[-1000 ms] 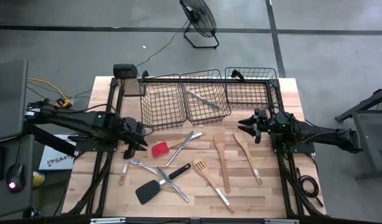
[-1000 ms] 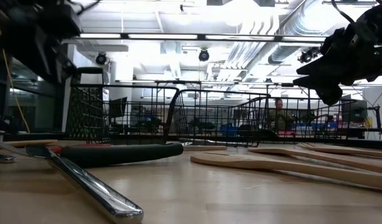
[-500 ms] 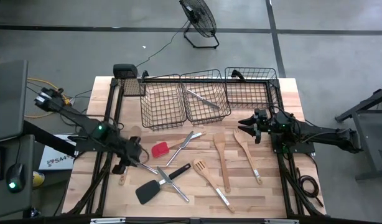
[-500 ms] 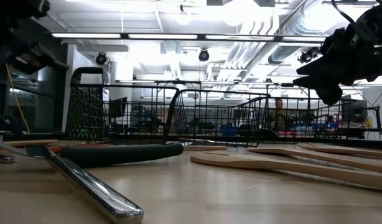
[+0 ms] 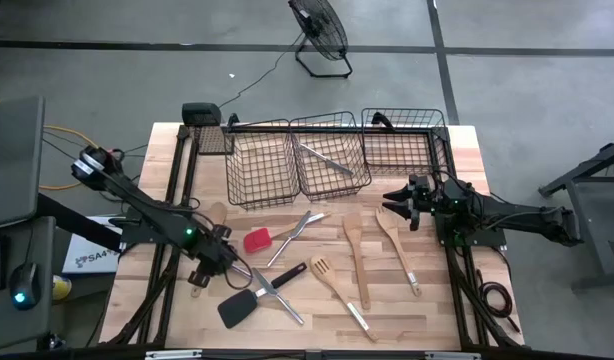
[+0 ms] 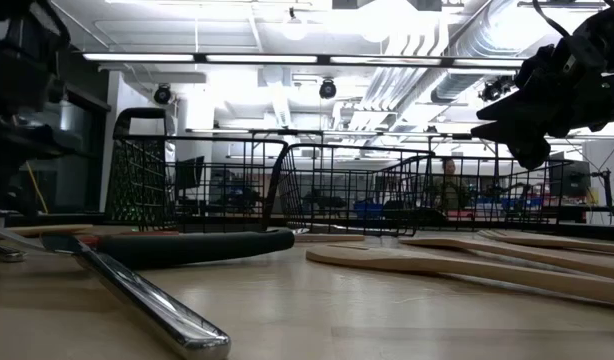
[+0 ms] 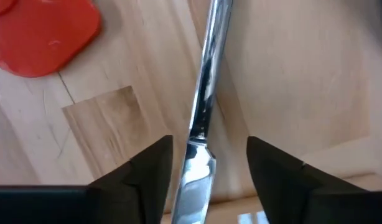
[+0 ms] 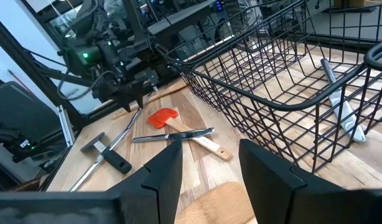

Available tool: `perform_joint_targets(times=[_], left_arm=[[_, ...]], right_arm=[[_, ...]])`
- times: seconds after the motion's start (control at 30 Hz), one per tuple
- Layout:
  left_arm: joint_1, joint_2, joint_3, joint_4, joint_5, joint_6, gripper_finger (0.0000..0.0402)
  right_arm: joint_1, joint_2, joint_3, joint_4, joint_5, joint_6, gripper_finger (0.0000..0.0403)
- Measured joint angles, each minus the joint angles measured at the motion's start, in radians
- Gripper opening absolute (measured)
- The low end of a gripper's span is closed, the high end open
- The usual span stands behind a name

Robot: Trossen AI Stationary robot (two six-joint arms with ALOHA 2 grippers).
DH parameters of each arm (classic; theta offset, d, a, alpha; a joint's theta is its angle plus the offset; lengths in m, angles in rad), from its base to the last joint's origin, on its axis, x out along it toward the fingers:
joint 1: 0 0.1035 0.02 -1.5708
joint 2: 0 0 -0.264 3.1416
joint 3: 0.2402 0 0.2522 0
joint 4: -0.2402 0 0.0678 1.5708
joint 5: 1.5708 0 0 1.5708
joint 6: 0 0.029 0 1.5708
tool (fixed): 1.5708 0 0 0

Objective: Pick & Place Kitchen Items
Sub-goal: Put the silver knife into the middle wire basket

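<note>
Lab or workshop: grey concrete floor (image 5: pixel 507 90), black floor fan (image 5: pixel 320 35) top centre, exposed silver ceiling ducts (image 6: pixel 427 60) upper right.

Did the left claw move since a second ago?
Yes. In the high view the left claw has moved away from the wire baskets, toward the table's near edge, and now sits open over a metal utensil.

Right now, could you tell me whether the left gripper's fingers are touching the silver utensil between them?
Apart. The left wrist view shows the left gripper open, with bare wood on either side of the silver utensil between its fingers.
</note>
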Motion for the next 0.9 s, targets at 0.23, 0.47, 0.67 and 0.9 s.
perform_joint_targets(times=[0.23,0.47,0.67,0.9], left_arm=[[0.000,0.075,0.023,0.016,-0.013,0.042,0.0223],[-0.001,0.130,0.028,0.016,-0.053,0.073,0.0223],[-0.002,0.138,0.026,0.028,-0.079,0.100,0.0221],[-0.002,0.139,0.025,0.034,-0.072,0.130,0.0164]], right_arm=[[0.000,0.000,0.000,0.000,0.000,0.000,0.0151],[0.000,0.000,0.000,0.000,0.000,0.000,0.0151],[0.000,0.000,0.000,0.000,0.000,0.000,0.0151],[0.000,0.000,0.000,0.000,0.000,0.000,0.0151]])
